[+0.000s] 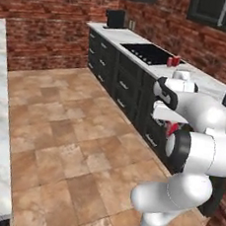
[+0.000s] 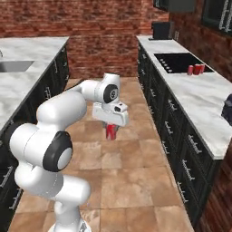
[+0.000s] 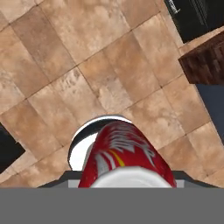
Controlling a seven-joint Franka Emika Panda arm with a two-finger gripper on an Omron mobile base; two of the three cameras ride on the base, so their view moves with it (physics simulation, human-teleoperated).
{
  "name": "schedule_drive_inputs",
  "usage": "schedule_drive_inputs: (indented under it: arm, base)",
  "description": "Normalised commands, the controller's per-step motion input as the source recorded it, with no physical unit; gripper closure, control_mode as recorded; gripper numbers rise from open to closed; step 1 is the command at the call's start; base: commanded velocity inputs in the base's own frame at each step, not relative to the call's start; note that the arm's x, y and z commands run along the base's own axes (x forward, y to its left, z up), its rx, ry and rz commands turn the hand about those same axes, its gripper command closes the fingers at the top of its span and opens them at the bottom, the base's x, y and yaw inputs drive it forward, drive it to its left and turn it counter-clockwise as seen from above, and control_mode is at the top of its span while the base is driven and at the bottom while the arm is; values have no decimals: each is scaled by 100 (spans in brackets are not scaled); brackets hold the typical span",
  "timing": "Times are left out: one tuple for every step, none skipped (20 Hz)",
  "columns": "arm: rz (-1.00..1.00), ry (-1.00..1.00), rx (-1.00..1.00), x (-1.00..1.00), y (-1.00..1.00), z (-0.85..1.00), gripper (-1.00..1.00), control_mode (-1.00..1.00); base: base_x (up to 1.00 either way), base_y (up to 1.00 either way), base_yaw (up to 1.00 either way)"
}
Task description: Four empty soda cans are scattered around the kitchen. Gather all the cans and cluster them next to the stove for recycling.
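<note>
Gripping a red soda can (image 2: 111, 131), the gripper (image 2: 111, 130) points straight down over the tiled floor (image 2: 131, 163) in the aisle between the counters; from the hand view the can (image 3: 124, 155) hangs upright between the fingers. Behind it the white arm (image 2: 68, 108) bends forward from the base, forearm level. Three more cans (image 2: 195, 69) stand close together beside the stove (image 2: 179, 61) on the right-hand counter (image 2: 199, 104).

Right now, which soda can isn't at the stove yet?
The soda can in the gripper, hanging over the floor. The three cans on the counter stand beside the stove.
</note>
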Motion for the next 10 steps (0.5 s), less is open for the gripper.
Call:
schedule_drive_inputs:
  arm:
    - [0, 0, 0, 0, 0, 0, 100, 100]
    - [0, 0, 0, 0, 0, 0, 100, 100]
    - [0, 0, 0, 0, 0, 0, 100, 100]
    - [0, 0, 0, 0, 0, 0, 100, 100]
    - [0, 0, 0, 0, 0, 0, 100, 100]
    - [0, 0, 0, 0, 0, 0, 100, 100]
    - [0, 0, 0, 0, 0, 0, 100, 100]
    - [0, 0, 0, 0, 0, 0, 100, 100]
    - [0, 0, 0, 0, 0, 0, 100, 100]
    - [0, 0, 0, 0, 0, 0, 100, 100]
  base:
    - [100, -8, 61]
    - [100, -9, 60]
    - [100, -25, 52]
    - [100, -38, 45]
    - [100, -47, 31]
    - [100, -49, 18]
    - [100, -42, 0]
    - [100, -50, 0]
    - [100, -58, 0]
    - [100, -61, 0]
